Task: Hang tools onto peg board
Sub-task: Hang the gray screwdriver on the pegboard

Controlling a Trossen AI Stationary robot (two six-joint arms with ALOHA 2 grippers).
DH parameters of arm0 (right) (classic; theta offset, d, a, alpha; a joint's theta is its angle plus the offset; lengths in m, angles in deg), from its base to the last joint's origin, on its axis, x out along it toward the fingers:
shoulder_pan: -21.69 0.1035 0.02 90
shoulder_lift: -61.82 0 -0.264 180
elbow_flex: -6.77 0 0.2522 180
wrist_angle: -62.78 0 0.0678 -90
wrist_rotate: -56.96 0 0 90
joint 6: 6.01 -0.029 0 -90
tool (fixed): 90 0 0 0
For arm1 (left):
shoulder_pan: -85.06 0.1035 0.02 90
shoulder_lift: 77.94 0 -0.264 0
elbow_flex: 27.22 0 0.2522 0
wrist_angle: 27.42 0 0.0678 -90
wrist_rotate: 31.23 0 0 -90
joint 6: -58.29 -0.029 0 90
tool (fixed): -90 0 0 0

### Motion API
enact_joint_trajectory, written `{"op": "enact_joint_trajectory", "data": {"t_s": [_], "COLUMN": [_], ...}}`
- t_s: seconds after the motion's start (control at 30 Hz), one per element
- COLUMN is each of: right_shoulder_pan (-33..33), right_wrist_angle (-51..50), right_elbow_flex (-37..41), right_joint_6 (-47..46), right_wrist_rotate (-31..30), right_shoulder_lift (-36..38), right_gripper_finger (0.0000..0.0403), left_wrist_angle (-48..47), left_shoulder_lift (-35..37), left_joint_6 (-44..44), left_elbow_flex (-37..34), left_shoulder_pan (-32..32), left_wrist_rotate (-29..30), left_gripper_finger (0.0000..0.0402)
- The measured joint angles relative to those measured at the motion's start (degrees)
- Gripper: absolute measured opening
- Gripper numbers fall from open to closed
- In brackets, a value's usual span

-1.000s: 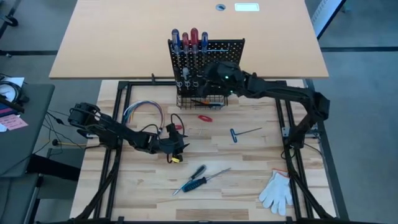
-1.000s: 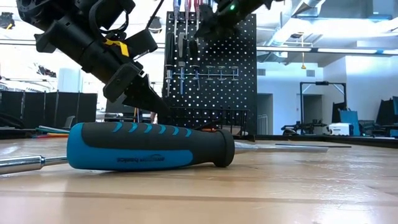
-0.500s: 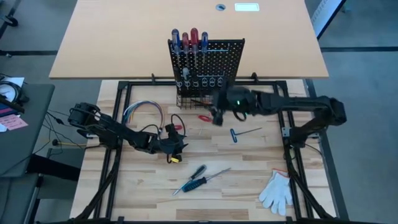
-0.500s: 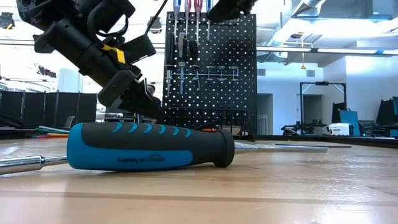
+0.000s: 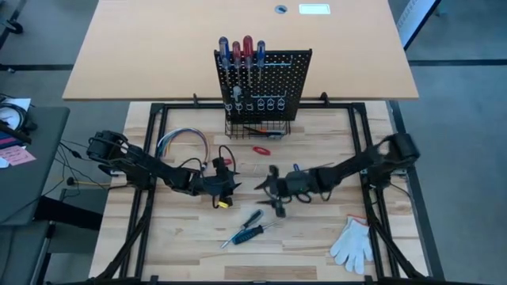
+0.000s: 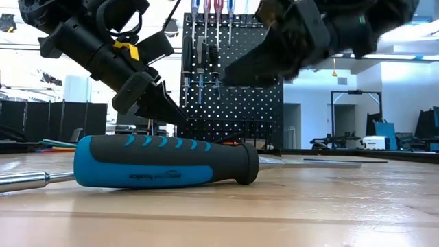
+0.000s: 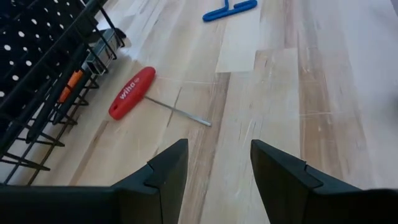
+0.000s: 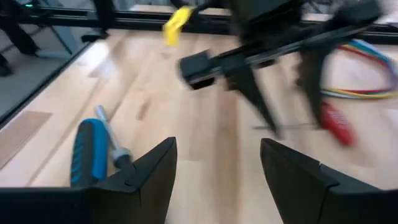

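Blue and black, the two screwdrivers (image 5: 252, 226) lie crossed on the pale wood table (image 5: 317, 237), at the near side from the right gripper (image 5: 268, 188). This gripper hangs above the middle of the table with its fingers (image 8: 155, 171) wide apart and nothing between them. In the right wrist view the blue-handled screwdriver (image 8: 91, 154) shows just ahead of the open fingers, its shaft running away from the handle — so the long axis points roughly along the gripper's line of sight and not across it. I judge that the wrist need not turn much before closing, as the fingers would already come on the two sides of the handle.

The left gripper (image 5: 224, 177) waits low over the table, beside the looped wires (image 5: 181, 141); its fingers (image 7: 163, 171) are also apart and empty. Before it lies a small red-handled key (image 7: 132, 92), close to the wire basket (image 7: 43, 93). The red key is nearer to the left arm, the screwdrivers are nearer to the right one.

The peg board (image 5: 265, 79) stands at the far edge and already carries four screwdrivers (image 5: 240, 49) in its rings. A blue T-handle key (image 7: 229, 9) lies on the table too — not yet hung. A white glove (image 5: 352, 243) rests at the near right corner.
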Motion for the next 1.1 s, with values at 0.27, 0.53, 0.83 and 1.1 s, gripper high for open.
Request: {"op": "enact_joint_trajectory", "data": {"t_s": [0.27, 0.53, 0.83, 1.1], "right_shoulder_pan": [0.5, 0.6, 1.9, 1.8], "right_wrist_angle": [6.7, -15.8, -20.9, -21.9], "right_elbow_flex": [-7.5, -13.9, -14.1, -14.1], "right_joint_6": [-1.4, -0.8, 5.6, 3.0], "right_wrist_rotate": [0.0, 1.3, 7.9, 14.9], "right_shoulder_lift": [-11.1, -7.9, -9.7, -11.0], "right_gripper_finger": [0.0239, 0.0239, 0.0239, 0.0228], "left_wrist_angle": [-0.6, -4.1, -6.2, -16.5], "left_shoulder_lift": [0.0, 0.0, 0.0, 0.4], "left_joint_6": [0.5, 1.5, 1.0, 3.6], "left_elbow_flex": [0.0, 0.0, 0.0, 0.0], "left_shoulder_pan": [0.0, -0.1, -0.1, -0.1], "left_wrist_rotate": [-0.1, 0.0, 0.7, 4.5], "left_gripper_finger": [0.0168, 0.0168, 0.0168, 0.0168]}}
